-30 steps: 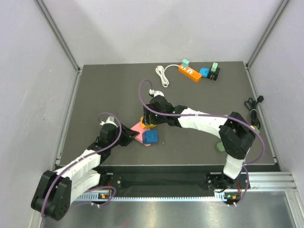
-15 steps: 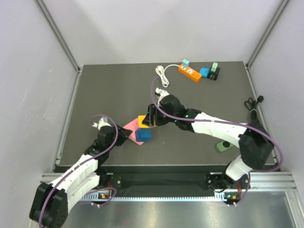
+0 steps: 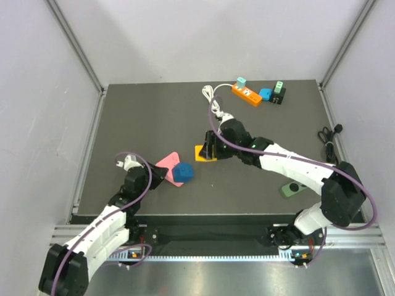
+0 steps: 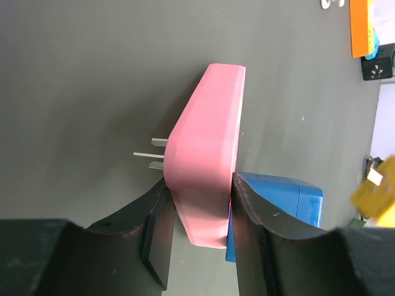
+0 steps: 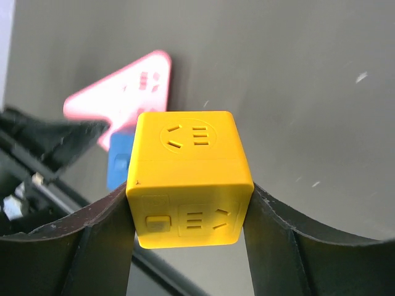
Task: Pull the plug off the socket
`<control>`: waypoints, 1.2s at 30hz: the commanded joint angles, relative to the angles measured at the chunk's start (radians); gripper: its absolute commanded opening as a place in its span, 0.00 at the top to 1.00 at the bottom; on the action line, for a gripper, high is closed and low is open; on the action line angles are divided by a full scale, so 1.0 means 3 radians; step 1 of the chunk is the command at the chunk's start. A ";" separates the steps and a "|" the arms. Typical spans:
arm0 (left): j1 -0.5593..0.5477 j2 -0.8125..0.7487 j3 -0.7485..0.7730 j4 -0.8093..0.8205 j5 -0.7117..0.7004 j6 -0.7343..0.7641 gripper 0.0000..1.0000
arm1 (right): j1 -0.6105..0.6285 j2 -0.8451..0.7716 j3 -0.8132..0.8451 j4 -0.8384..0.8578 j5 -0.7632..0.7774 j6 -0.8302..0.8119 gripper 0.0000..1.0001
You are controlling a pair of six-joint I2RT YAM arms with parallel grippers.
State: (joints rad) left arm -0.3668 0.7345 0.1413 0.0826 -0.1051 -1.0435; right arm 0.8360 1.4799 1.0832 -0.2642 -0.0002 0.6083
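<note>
My left gripper is shut on a pink triangular adapter, gripping its narrow end; metal prongs stick out of its left face. A blue cube sits against the pink adapter's other face. My right gripper is shut on a yellow socket cube, squeezed between both fingers in the right wrist view. The yellow cube is apart from the pink and blue pieces, with a gap of dark table between them. The pink adapter and blue cube show blurred behind it.
An orange power strip with a teal plug, a blue plug and a black adapter lie at the table's far edge. A white coiled cable lies beside them. A black cable and a green object are at right.
The yellow cube has come away from the pink and blue pieces; my right gripper carried it up and right. My left gripper drew the pink adapter and blue cube left.
</note>
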 commanded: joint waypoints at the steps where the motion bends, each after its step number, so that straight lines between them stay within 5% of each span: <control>1: 0.0016 0.0006 -0.0129 -0.0337 0.0099 0.0288 1.00 | -0.0433 -0.0198 0.0041 0.0463 -0.0218 -0.0105 1.00; 8: 0.0016 -0.0004 -0.0179 -0.0071 0.0457 0.0247 1.00 | -0.1038 0.0322 -0.0144 0.1017 -0.1164 -0.0140 1.00; 17: 0.0021 -0.0004 -0.0129 -0.0163 0.0790 0.0293 1.00 | -0.1155 0.0828 0.0019 0.1229 -0.1533 -0.0253 0.98; 24: 0.0021 0.0072 -0.0032 -0.0260 0.0908 0.0349 1.00 | -0.1171 0.1187 0.0056 0.1228 -0.1554 -0.0360 0.85; 28: 0.0021 0.0047 -0.0036 -0.0260 0.0933 0.0344 1.00 | -0.1181 0.1193 0.0101 0.1142 -0.1426 -0.0468 0.64; 34: 0.0021 0.0031 -0.0026 -0.0352 0.0933 0.0370 1.00 | -0.1186 0.1091 0.0540 0.0197 -0.0706 -0.0953 0.08; 36: 0.0021 0.0037 -0.0031 -0.0352 0.0923 0.0375 1.00 | -0.1156 0.1055 0.0638 -0.0141 -0.0404 -0.1061 0.01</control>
State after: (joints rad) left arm -0.3599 0.7357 0.1280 0.0895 0.1692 -0.9802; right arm 0.4919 1.8397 1.1919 -0.1467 -0.2771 0.3950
